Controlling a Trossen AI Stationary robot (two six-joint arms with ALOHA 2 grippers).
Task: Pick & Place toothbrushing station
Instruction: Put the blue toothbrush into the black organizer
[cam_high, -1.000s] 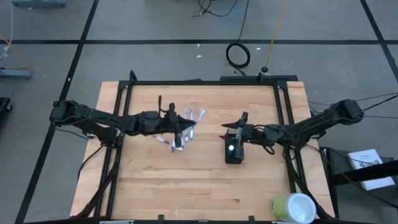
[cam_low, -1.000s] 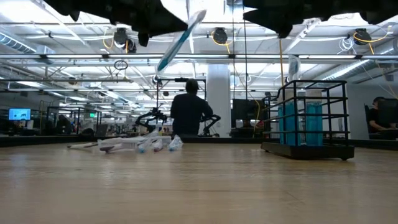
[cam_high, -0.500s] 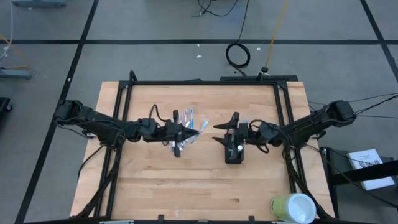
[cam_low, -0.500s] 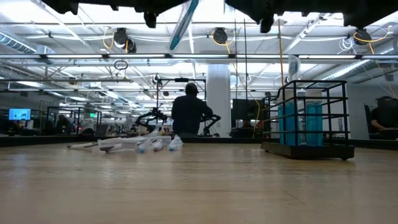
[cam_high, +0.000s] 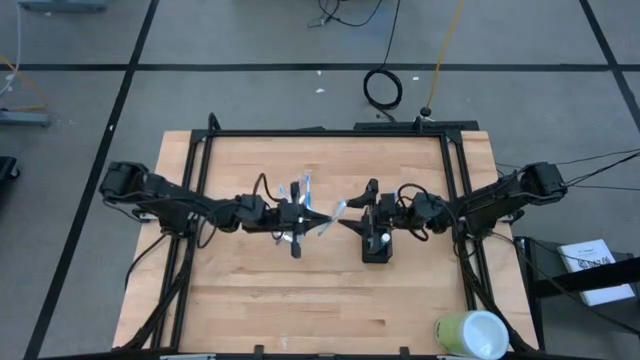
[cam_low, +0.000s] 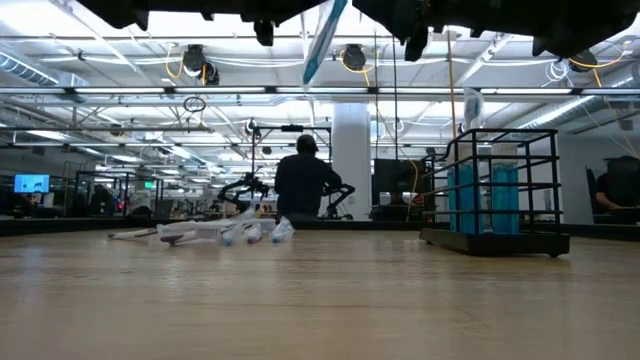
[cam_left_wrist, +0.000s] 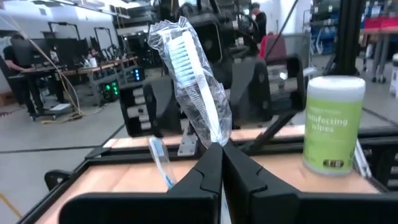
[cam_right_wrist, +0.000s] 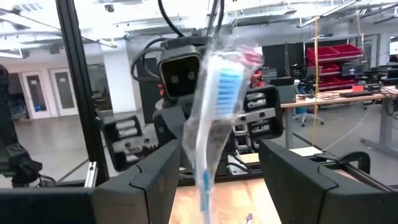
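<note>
Pinching a wrapped toothbrush (cam_left_wrist: 194, 87) by its upper handle, the left gripper (cam_left_wrist: 221, 163) has its fingers pressed together and holds the brush head-up above the middle of the table (cam_high: 300, 290). Facing it, the right gripper (cam_right_wrist: 214, 180) stands with fingers spread wide, and the brush sits in the gap between them without either finger visibly touching it. Judged from this, the step in hand is a handover from left to right.

For a sound transfer, the right fingers should close on the handle clear of the left fingertips and below the bristles, square to the shaft, so the loose plastic wrap does not slip. The left grip should release only once the right one is firm.

The black wire-mesh holder (cam_high: 375, 244) sits on the table directly beneath the right gripper, with blue items visible in its compartments in the low view. The remaining toothbrushes (cam_low: 215, 232) lie in a loose pile on the table under the left arm. A green-and-white wipes cylinder (cam_high: 470, 335) stands at the table's near right corner, well apart
</note>
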